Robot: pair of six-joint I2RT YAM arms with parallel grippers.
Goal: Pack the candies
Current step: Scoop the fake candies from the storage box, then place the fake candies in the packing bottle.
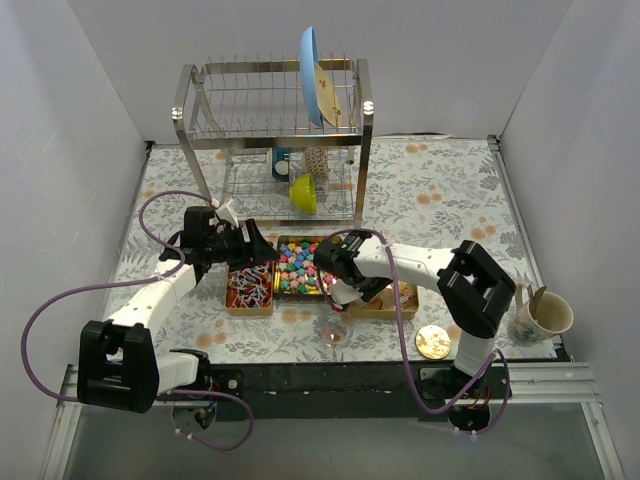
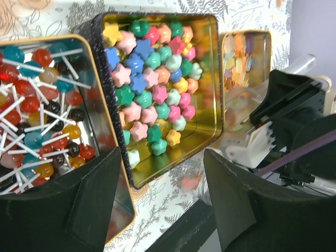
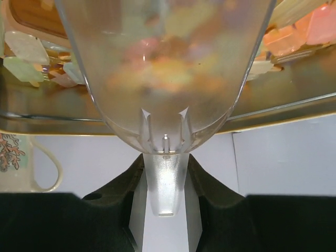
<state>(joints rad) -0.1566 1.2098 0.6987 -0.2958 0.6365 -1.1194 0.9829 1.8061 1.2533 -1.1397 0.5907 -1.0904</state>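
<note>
Three open gold tins sit side by side. The left tin (image 1: 248, 290) (image 2: 100, 131) holds red, blue and orange lollipops (image 2: 37, 105) on white sticks. Pastel star-shaped candies (image 1: 298, 265) (image 2: 152, 79) fill the middle tin (image 2: 218, 79). The right tin (image 1: 395, 302) (image 3: 283, 113) holds orange and pale wrapped candies (image 3: 294, 37). My left gripper (image 1: 250, 245) (image 2: 163, 199) hangs open over the near corners of the left and middle tins, holding nothing. My right gripper (image 1: 338, 280) (image 3: 165, 184) is shut on the handle of a clear plastic scoop (image 3: 165, 68) whose bowl is over the right tin.
A steel dish rack (image 1: 275, 130) with a blue plate (image 1: 312, 75) and a green bowl (image 1: 303, 192) stands behind the tins. A round gold lid (image 1: 433, 342) lies near the front edge. A mug (image 1: 540, 315) (image 3: 16, 157) stands at the right. One pink candy (image 2: 189, 182) lies in a clear bowl on the cloth.
</note>
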